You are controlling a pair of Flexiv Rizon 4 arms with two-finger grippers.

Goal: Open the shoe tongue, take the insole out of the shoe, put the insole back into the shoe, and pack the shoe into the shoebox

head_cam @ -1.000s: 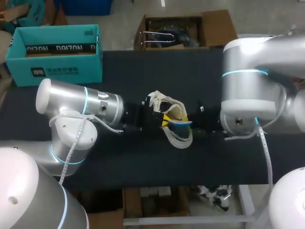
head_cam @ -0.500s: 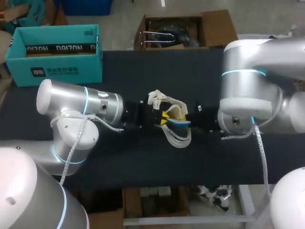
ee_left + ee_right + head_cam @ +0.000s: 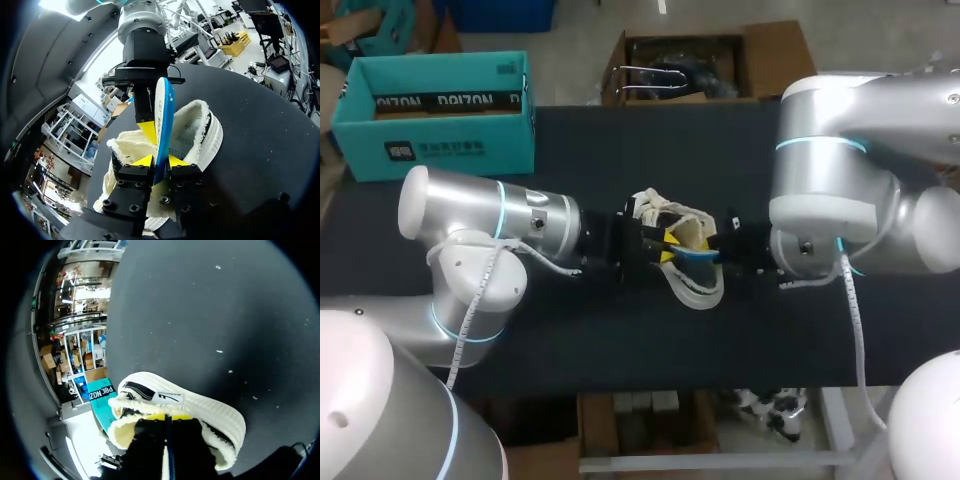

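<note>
At frame centre the white shoe lies on the black desk. The blue insole stands on edge over it, long axis left-right, pinched at its right end by the right tool, the left tool's fingers parted around the left end.

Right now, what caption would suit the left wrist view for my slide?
Left gripper stands part open around the blue insole on edge over the white shoe.

Head camera looks down from behind; both wrist cameras closely share the shoe.
</note>
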